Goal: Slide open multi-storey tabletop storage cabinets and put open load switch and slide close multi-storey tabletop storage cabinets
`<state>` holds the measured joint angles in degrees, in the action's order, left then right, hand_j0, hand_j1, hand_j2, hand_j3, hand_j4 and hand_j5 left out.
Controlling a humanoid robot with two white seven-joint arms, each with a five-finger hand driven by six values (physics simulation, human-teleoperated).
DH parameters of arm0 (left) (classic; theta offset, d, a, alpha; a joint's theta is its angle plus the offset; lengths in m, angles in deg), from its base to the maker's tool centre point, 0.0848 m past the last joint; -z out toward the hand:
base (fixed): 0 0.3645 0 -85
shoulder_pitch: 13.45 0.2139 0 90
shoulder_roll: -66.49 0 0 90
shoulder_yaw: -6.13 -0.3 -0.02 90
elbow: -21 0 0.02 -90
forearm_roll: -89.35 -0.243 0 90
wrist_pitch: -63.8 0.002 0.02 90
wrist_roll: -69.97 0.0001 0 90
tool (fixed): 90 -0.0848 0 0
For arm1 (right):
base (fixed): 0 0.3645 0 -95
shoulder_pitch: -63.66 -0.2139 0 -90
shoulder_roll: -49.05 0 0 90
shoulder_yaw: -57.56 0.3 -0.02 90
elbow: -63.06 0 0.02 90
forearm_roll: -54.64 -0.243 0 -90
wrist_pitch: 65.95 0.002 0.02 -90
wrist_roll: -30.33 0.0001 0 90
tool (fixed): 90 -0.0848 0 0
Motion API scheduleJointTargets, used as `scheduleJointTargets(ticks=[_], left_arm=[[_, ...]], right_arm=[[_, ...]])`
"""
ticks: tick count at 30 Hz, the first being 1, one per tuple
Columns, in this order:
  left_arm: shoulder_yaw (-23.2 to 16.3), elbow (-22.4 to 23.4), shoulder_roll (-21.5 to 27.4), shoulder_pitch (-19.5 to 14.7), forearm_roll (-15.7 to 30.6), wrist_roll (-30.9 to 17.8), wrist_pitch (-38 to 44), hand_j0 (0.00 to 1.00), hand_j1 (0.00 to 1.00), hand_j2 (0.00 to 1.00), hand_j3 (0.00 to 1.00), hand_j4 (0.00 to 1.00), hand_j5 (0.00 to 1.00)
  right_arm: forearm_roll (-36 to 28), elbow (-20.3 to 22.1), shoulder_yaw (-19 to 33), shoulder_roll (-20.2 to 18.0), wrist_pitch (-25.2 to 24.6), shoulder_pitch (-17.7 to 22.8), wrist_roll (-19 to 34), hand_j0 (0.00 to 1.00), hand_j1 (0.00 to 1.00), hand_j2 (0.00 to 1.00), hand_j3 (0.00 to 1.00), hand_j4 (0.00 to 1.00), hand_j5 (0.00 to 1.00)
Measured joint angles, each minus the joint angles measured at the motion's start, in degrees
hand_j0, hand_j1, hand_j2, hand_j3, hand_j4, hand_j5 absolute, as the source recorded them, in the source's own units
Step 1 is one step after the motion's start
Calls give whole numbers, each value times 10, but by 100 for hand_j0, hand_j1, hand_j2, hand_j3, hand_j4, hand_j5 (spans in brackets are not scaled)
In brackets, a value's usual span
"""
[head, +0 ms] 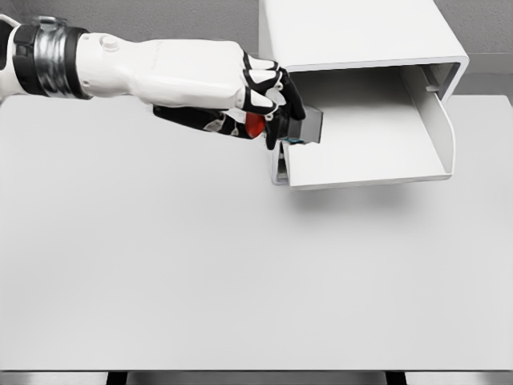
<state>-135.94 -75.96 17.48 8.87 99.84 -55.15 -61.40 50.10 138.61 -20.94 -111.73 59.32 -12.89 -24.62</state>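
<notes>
A: From the head view, where does the load switch [303,126] sit relative to the storage cabinet [361,88]?

B: At the cabinet's left side, just over the left wall of its pulled-out drawer [369,152]. The robot's left hand [260,104] has its fingers clamped around the switch, a dark grey block with a red part showing on the side away from the cabinet.

A: Why is it held there rather than lower?

B: Probably so the block clears the drawer's side wall before going down inside. The drawer floor looks bare, so the switch seems not yet placed.

A: And the drawer itself?

B: It stands out from the cabinet's white housing toward the front edge of the table [160,281], its front panel facing that edge. It would have to slide back in after the switch is released.

A: The other hand?

B: Nowhere in sight; only the left arm reaches in toward the cabinet.
</notes>
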Motion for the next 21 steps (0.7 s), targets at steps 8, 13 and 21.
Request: scheduleJointTargets(ticks=[8, 13, 21], left_arm=[[-23, 145, -123, -29, -27, 0, 0, 35, 35, 35, 35, 35, 35], [-42, 192, -173, -33, -45, -1, 0, 38, 38, 38, 38, 38, 38], [-47, 205, -184, -33, -48, 0, 0, 54, 54, 54, 54, 54, 54]], right_arm=[[30, 52, 3, 11, -1, 89, 0, 56, 56, 56, 56, 56, 56], [53, 122, 1, 16, -1, 109, 0, 56, 56, 56, 56, 56, 56], [66, 181, -3, 18, -1, 123, 0, 56, 56, 56, 56, 56, 56]])
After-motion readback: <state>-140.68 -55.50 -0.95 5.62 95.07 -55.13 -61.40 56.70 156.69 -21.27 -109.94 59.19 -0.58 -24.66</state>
